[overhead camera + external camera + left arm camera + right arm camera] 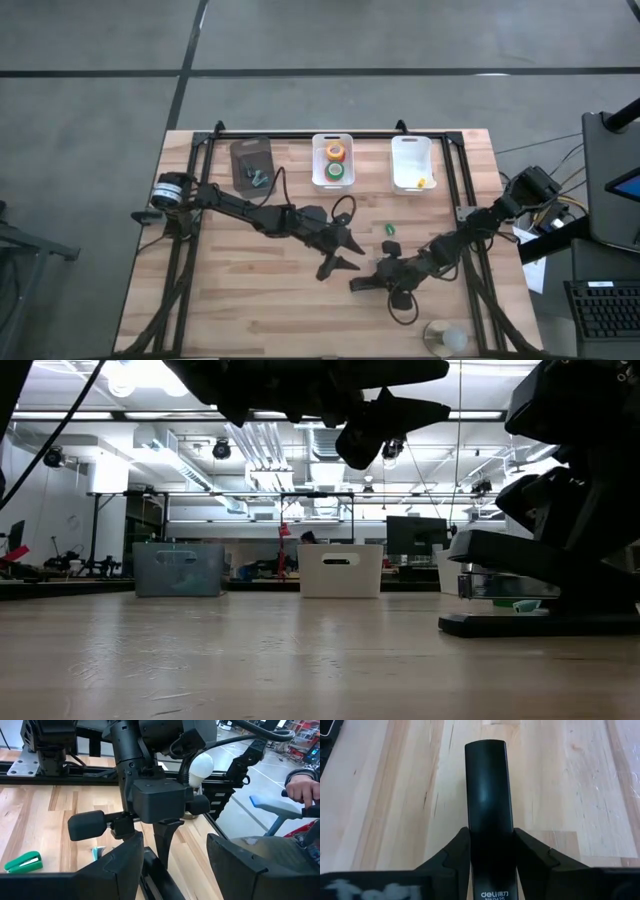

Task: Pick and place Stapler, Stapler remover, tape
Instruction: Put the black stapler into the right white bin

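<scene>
The slim black stapler point(488, 795) lies on the wooden table point(250, 310) right of its middle, with its base point(530, 625) on the wood. My right gripper point(380, 278) reaches in from the table's right and is shut on it. My left gripper point(352, 254) hangs open just left of the stapler, above the table and touching nothing. Orange and green tape rolls point(334, 160) sit in the middle white bin point(316, 170) at the far edge. Silvery stapler removers point(258, 178) lie in the grey bin point(240, 155). My right gripper pinches the stapler between its two fingers, one on each long side point(470, 845), toward the end with the white lettering. The fingers point(532, 857) slant down from the table's right and lie along the stapler. Its base rests on the table.
A second white bin point(412, 150) at the far right holds a small yellow bit. A small green piece point(389, 230) lies just beyond the stapler. A whitish round object point(446, 338) sits at the near edge. A person's hand point(300, 787) shows beyond the table.
</scene>
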Motion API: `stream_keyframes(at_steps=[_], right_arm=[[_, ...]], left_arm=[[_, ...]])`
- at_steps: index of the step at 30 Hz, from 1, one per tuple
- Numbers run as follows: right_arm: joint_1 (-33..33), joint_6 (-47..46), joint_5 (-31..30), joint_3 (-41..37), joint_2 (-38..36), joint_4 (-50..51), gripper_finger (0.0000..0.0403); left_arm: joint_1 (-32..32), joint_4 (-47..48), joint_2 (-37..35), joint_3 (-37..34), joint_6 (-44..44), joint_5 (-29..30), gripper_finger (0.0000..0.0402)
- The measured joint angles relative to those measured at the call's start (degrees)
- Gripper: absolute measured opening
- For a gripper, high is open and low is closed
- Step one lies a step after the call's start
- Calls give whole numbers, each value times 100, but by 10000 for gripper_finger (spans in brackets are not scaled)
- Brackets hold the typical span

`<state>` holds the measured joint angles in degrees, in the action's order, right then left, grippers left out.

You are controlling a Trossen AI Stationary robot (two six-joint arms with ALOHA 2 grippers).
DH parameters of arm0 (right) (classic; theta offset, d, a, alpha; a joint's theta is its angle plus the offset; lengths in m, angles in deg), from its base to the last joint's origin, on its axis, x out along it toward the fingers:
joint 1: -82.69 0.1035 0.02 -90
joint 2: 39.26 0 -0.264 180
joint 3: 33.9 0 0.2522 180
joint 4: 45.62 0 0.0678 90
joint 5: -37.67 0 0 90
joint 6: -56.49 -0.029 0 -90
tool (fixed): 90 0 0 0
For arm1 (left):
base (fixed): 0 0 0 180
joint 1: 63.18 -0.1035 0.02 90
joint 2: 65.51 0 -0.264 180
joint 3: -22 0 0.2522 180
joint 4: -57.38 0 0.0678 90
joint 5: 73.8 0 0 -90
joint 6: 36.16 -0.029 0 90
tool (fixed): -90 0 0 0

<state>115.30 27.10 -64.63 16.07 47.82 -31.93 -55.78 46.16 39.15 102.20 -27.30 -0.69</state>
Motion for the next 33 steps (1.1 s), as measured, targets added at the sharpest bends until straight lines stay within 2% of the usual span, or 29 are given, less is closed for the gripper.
stream_keyframes(at_steps=[9,14,18,25,33], right_arm=[[-46,29,-142,210,-226,-10,129],[-152,112,-355,366,-739,620,123],[-320,41,-868,387,-1336,1367,121],[-857,-688,-1951,387,-2558,2712,128],[-1759,-1313,-3167,387,-3606,3727,127]], left_arm=[[0,-218,-9,0,73,-114,218],[18,-290,-177,0,101,-465,218],[90,-345,-292,-9,11,-687,218],[238,-340,-369,-9,-96,-712,218],[262,-240,-369,-13,-136,-710,218]])
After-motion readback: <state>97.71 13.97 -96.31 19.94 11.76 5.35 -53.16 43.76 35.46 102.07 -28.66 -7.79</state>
